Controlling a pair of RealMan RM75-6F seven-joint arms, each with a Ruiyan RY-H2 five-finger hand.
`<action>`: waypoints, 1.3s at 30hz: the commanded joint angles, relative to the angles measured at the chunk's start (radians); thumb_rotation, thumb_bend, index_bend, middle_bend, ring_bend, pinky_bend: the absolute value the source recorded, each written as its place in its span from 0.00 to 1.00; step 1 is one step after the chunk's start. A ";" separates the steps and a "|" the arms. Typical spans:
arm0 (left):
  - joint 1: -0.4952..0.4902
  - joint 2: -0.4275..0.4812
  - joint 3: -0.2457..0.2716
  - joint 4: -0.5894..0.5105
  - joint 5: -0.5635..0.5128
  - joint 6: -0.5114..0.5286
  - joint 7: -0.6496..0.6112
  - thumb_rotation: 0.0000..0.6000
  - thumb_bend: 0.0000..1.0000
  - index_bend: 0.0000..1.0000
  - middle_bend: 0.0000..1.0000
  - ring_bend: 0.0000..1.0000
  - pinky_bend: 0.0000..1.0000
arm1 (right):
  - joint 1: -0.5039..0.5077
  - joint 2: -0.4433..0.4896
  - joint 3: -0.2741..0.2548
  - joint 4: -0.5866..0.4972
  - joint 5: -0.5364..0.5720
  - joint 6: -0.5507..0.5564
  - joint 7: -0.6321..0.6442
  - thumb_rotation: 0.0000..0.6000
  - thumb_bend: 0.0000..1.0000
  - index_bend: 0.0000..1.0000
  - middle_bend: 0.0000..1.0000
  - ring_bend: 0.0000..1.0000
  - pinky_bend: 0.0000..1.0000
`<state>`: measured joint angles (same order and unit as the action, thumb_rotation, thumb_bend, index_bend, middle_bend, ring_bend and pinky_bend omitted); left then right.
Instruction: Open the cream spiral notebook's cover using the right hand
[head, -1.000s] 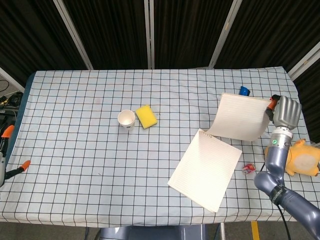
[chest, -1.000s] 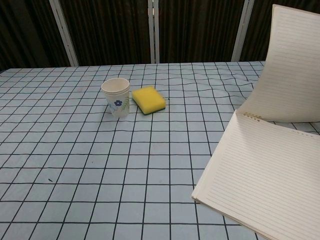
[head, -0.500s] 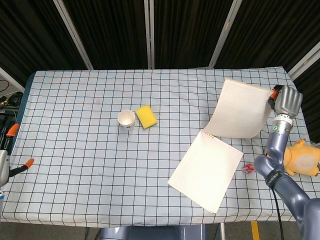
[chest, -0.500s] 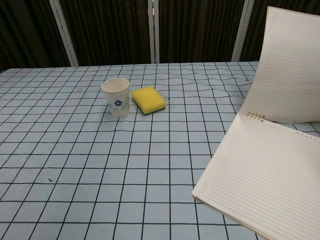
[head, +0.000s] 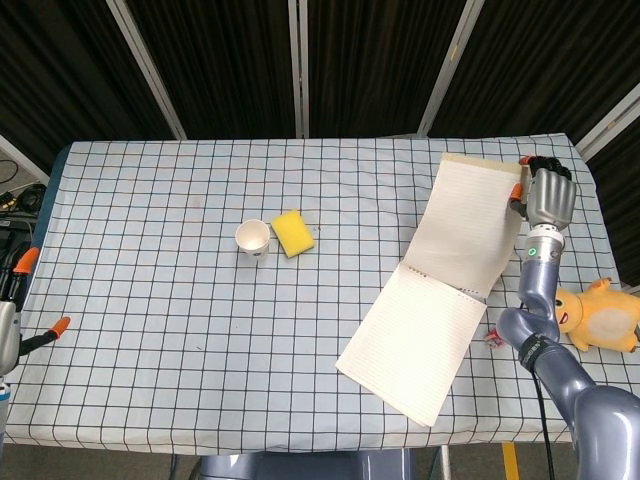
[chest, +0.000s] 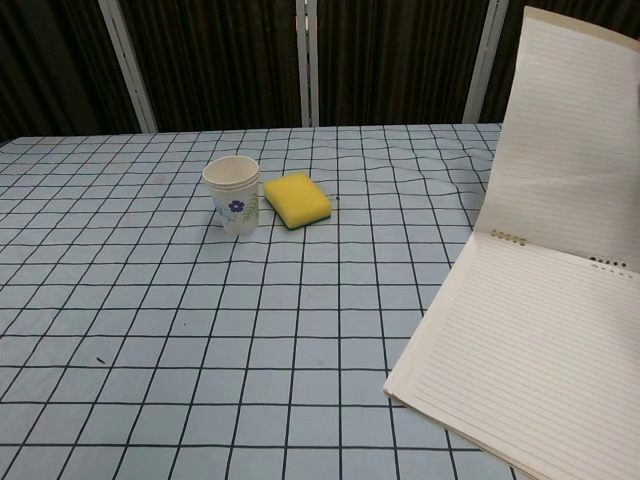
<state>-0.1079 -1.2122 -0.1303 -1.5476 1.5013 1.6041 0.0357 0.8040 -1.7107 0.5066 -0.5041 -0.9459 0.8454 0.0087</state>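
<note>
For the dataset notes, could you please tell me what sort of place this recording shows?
Probably a robot lab test bench, not a home: a table under a checked cloth, black curtains on a metal frame behind it, and an orange-tipped robot hand at the table's left edge.

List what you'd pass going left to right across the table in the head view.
Left robot hand → paper cup → yellow sponge → cream spiral notebook with its lifted cover → right robot hand → yellow plush toy.

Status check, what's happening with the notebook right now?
Right hand holds the raised cover by its far edge. Notebook lies open on the table. Left hand at the table's left edge. Nothing in the way.
</note>
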 joint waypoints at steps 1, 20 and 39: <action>0.000 0.000 0.000 0.000 0.001 0.001 0.000 1.00 0.14 0.00 0.00 0.00 0.00 | 0.003 0.000 0.003 0.003 0.005 0.002 0.001 1.00 0.45 0.17 0.09 0.01 0.05; 0.000 0.002 0.010 0.017 -0.012 -0.022 -0.006 1.00 0.13 0.00 0.00 0.00 0.00 | -0.236 0.209 -0.105 -0.455 -0.123 0.229 0.073 1.00 0.20 0.00 0.00 0.00 0.00; 0.003 0.010 0.045 0.032 -0.009 -0.062 -0.020 1.00 0.09 0.00 0.00 0.00 0.00 | -0.589 0.396 -0.430 -0.835 -0.456 0.616 0.012 1.00 0.17 0.00 0.00 0.00 0.00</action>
<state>-0.1060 -1.2012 -0.0887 -1.5180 1.4901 1.5434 0.0146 0.2531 -1.3350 0.1103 -1.3040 -1.3684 1.4195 0.0399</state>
